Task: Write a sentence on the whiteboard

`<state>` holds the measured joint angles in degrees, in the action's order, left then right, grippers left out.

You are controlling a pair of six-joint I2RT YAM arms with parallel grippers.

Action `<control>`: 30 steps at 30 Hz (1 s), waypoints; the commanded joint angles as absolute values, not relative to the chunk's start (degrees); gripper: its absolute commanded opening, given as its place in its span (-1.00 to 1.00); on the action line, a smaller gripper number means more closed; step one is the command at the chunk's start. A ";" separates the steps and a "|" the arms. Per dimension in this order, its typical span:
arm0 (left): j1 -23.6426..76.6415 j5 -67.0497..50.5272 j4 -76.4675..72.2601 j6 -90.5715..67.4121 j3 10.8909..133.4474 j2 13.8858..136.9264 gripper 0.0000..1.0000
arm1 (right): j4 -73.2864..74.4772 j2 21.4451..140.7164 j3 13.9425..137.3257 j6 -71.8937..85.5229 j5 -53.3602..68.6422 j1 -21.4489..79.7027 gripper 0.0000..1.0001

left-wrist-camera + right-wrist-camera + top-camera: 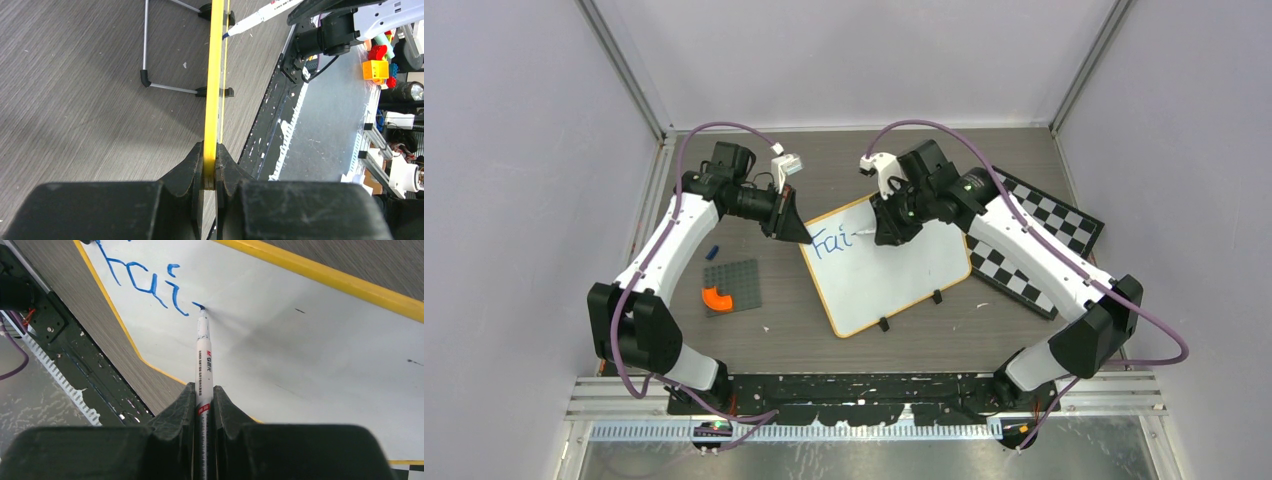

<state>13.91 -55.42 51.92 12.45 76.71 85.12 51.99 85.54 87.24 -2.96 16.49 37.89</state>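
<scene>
The whiteboard (894,275) with its yellow frame stands tilted at mid-table, with blue letters "Fai" (829,243) near its upper left corner. My left gripper (796,232) is shut on the board's left edge; in the left wrist view the yellow frame (214,90) runs edge-on out of the left gripper (211,167). My right gripper (204,405) is shut on a white marker (203,357), whose blue tip touches the whiteboard (310,345) just right of the "i". From above, the right gripper (892,235) hovers over the board's top part.
A black-and-white checkered board (1034,250) lies to the right of the whiteboard. A grey baseplate (732,285) with an orange piece (717,298) sits left of the board, with a small blue object (712,250) nearby. Wire stand legs (150,80) prop the board behind.
</scene>
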 commanded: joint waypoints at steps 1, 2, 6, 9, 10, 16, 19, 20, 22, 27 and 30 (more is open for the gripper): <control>16.17 -54.49 55.56 14.34 76.38 85.15 -1.00 | 51.10 85.04 88.22 -4.23 14.68 35.42 -0.99; 16.17 -54.49 55.59 14.44 76.39 85.16 -1.00 | 51.45 84.95 88.32 -4.55 14.68 35.18 -0.99; 16.26 -54.49 55.55 14.42 76.39 85.27 -1.00 | 52.31 84.60 88.86 -5.09 15.00 34.98 -0.99; 16.30 -54.55 55.57 14.41 76.48 85.51 -1.00 | 52.81 84.48 89.85 -5.16 17.85 35.06 -0.99; 16.34 -54.57 55.55 14.46 76.54 85.58 -1.00 | 52.71 84.28 90.10 -5.02 18.77 35.08 -1.00; 16.61 -54.51 55.81 14.54 77.00 85.77 -1.00 | 51.40 84.27 91.98 -4.54 19.78 35.42 -1.00; 16.70 -54.43 55.94 14.54 77.09 85.78 -1.00 | 50.67 85.24 92.17 -4.42 18.38 35.48 -1.00; 16.70 -54.41 55.97 14.51 77.15 85.71 -1.00 | 50.37 85.56 92.24 -4.40 18.22 35.46 -0.99; 16.70 -54.37 56.07 14.61 77.03 85.53 -1.00 | 49.77 85.77 92.12 -4.40 18.11 35.48 -1.00; 16.70 -54.28 56.24 14.95 76.86 85.42 -1.00 | 48.89 86.09 92.65 -4.22 18.37 35.48 -0.99; 16.70 -54.32 56.22 15.03 76.82 85.53 -1.00 | 48.91 86.37 93.55 -4.22 18.83 35.45 -0.99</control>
<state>14.28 -55.00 52.53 12.62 77.10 85.12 51.94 85.91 90.11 -4.21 18.74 35.51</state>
